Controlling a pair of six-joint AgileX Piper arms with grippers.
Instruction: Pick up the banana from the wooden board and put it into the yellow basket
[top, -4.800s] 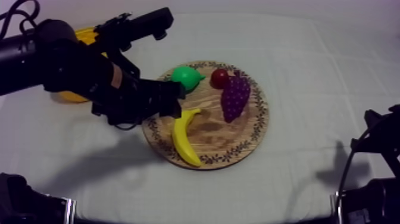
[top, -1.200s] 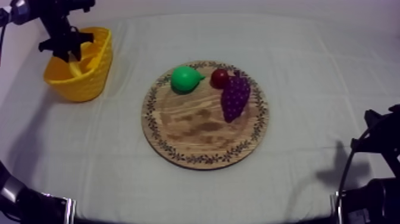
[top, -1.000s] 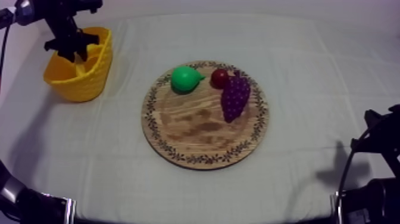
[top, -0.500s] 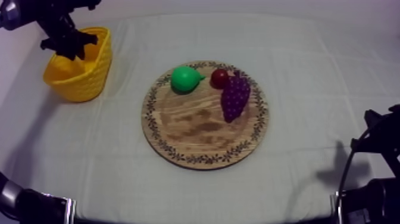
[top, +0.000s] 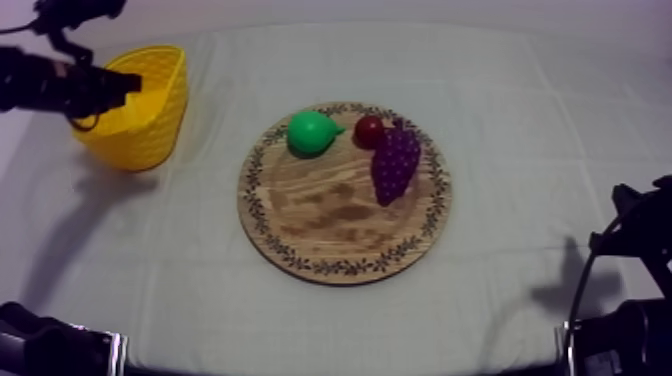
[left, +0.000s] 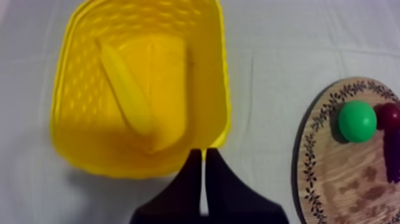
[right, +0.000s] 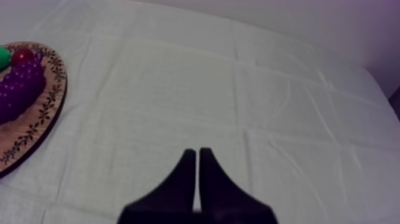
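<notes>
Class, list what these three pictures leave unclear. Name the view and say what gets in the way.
1. Grapes: in the left wrist view, the picture's edge cuts off most of the bunch.
2. Pear: in the right wrist view, just a green sliver at the edge.
3. Wooden board: in the right wrist view, the edge cuts off much of it.
4. Yellow basket: in the top view, its floor is hidden by its own wall and the dark left arm.
</notes>
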